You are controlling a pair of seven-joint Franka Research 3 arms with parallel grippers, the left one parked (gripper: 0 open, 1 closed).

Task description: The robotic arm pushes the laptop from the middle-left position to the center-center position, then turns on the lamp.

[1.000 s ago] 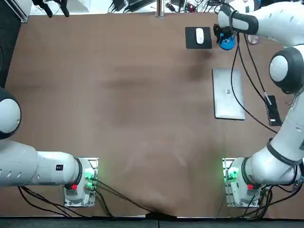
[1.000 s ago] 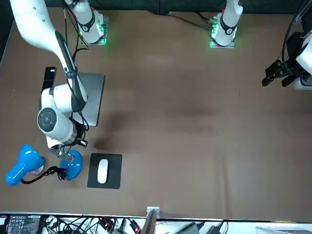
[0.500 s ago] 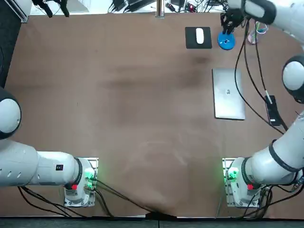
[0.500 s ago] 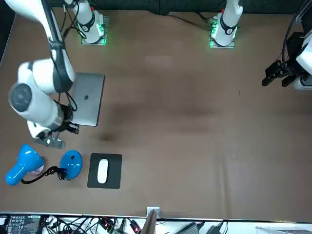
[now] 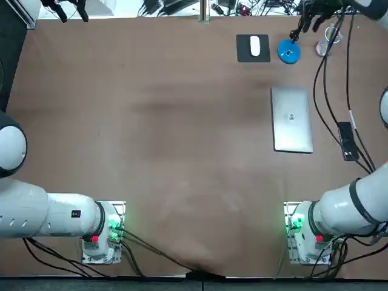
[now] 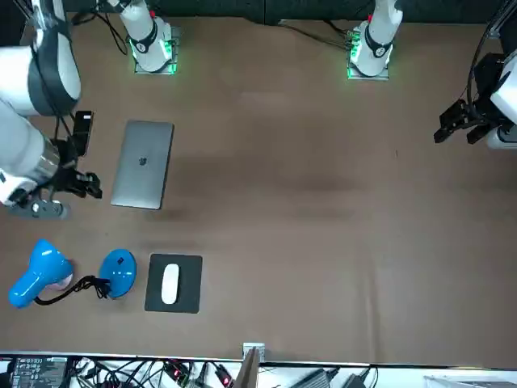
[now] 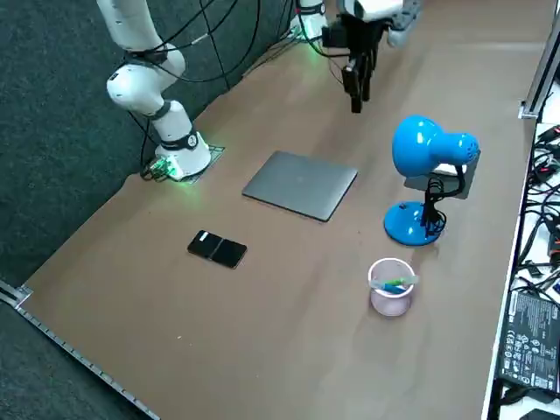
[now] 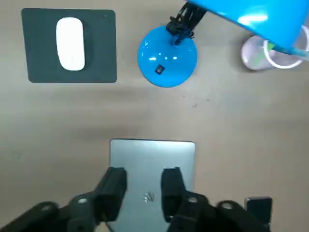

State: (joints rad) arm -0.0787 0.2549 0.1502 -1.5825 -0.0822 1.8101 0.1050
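Retraction of the right gripper (image 7: pixel 355 103) is the change to record. One second earlier it sat low at the base of the lamp (image 5: pixel 288 52). Half a second earlier it had lifted just clear of that base. It now hangs high above the counter (image 5: pixel 151 121), well apart from the lamp. Its fingers (image 8: pixel 116 183) stand a narrow gap apart and hold nothing.

Position of the task items relative to the gripper:

- Laptop (image 8: pixel 152 153): directly below the gripper, lid closed, flat on the counter. It occupies the same spot at all three moments, on the working arm's side and not at the counter's middle.
- Lamp: below and ahead of the gripper, upright, with its round base just beyond the laptop's far edge. The mouse (image 5: pixel 254 45) on its pad lies to one side of the base, and the cup (image 7: pixel 390 287) to the other, under the blue head.

Interpretation for the task:

- The descent to the base followed by a lift is consistent with a press on the base switch, so the lamp step has probably been attempted.
- No glow from the lamp head can be confirmed, so whether the lamp is lit cannot be told.
- The laptop shows no displacement. If the target is the middle of the counter, the push step appears not accomplished.
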